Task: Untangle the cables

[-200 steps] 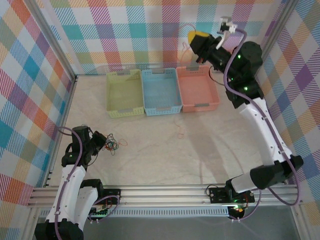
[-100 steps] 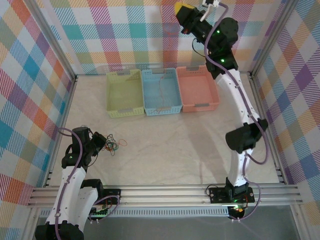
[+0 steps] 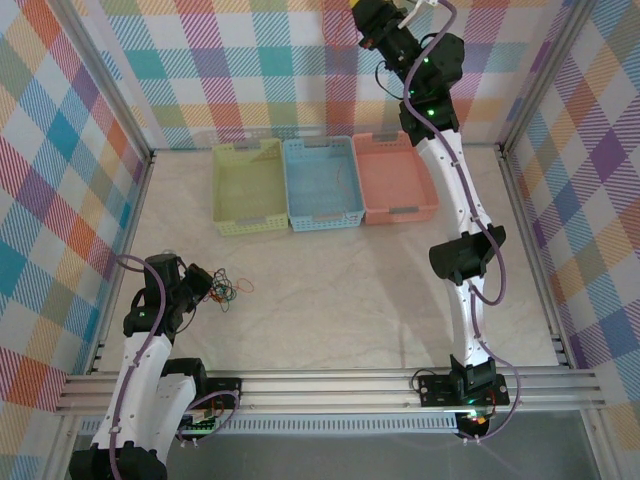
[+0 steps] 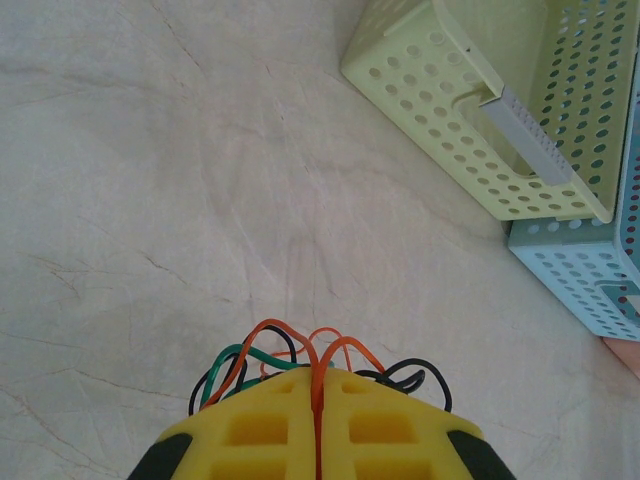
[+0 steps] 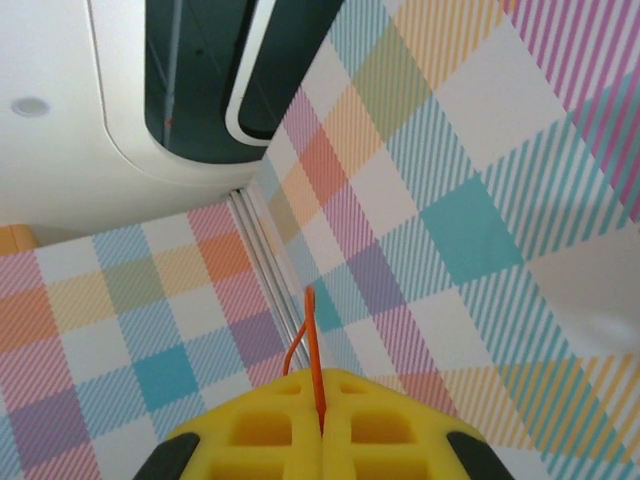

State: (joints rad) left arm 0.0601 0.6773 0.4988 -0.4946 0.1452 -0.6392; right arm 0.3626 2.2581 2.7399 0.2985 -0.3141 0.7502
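Clenching my left pincer [image 4: 318, 390] on tangled cables [image 4: 300, 350] on the table [image 4: 150, 150], I pinch one orange cable [image 5: 312, 330] in my raised right pincer [image 5: 318, 385], while a thin strand [image 3: 341, 178] shows over the blue basket [image 3: 322, 224].

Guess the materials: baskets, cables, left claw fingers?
Baskets: look like moulded plastic, matte pastel, walls punched with regular holes.
Cables: thin wire in a smooth, slightly glossy coloured sheath, likely plastic insulation; they hold springy loops.
Left claw fingers: matte yellow hard plastic with recessed pockets, possibly printed.
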